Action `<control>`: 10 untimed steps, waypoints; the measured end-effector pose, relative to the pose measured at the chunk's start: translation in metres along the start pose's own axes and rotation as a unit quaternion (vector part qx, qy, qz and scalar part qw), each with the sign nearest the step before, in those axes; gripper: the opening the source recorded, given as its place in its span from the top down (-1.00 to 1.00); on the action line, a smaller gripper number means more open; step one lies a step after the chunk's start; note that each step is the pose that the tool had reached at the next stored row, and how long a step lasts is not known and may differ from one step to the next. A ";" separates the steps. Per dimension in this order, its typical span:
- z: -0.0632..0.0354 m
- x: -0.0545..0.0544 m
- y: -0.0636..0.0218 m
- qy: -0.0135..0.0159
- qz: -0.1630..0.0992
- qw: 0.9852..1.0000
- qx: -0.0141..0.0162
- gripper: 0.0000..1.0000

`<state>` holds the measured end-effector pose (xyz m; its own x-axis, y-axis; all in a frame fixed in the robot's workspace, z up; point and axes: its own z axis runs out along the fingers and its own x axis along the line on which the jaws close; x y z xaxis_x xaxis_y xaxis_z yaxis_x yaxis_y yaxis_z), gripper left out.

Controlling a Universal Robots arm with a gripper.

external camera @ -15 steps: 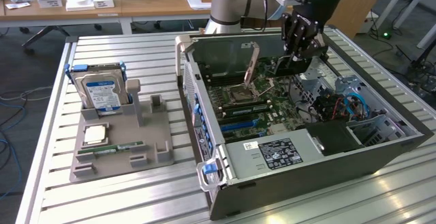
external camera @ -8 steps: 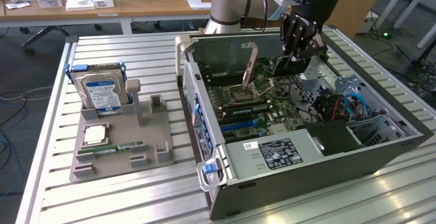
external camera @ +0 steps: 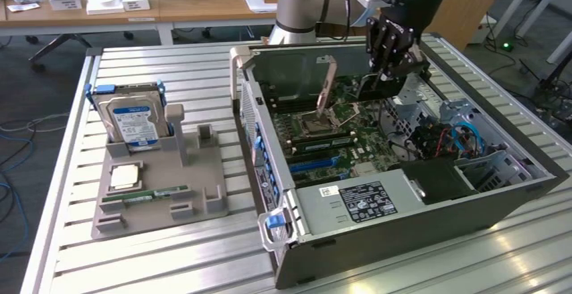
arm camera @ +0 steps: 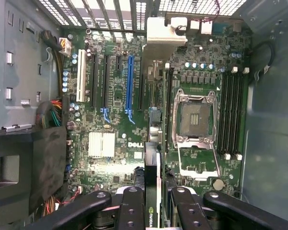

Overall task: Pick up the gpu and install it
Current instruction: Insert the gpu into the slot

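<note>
The gpu (external camera: pixel 376 88) hangs above the open computer case (external camera: pixel 393 220), a thin dark card held on edge. My gripper (external camera: pixel 394 58) is shut on its upper edge, over the far part of the motherboard (external camera: pixel 344 140). In the wrist view the gpu (arm camera: pixel 152 167) shows edge-on between my black fingers (arm camera: pixel 130 208), with my gripper (arm camera: pixel 156 203) closed around it. The card hovers clear of the board, level with the open CPU socket (arm camera: pixel 197 117). A long blue expansion slot (arm camera: pixel 130 81) lies further off on the board.
On the exterior view's left, a grey holder (external camera: pixel 201 197) carries a silver hard drive (external camera: pixel 134 121), a green RAM stick (external camera: pixel 146 195) and a CPU (external camera: pixel 125 177). Case walls, a drive cage (external camera: pixel 487 170) and cables (external camera: pixel 460 136) hem in the motherboard. A raised socket lever (external camera: pixel 327 83) stands near the card.
</note>
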<state>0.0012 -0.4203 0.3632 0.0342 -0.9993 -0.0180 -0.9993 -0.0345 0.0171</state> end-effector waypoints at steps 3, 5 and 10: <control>0.0000 0.000 0.0013 0.000 0.000 1.000 0.000 0.47; 0.0001 0.000 0.0019 0.000 0.000 1.000 0.000 0.47; 0.0015 0.000 0.0026 0.000 0.000 1.000 0.000 0.47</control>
<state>-0.0015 -0.4203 0.3617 0.0345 -0.9992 -0.0178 -0.9992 -0.0348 0.0172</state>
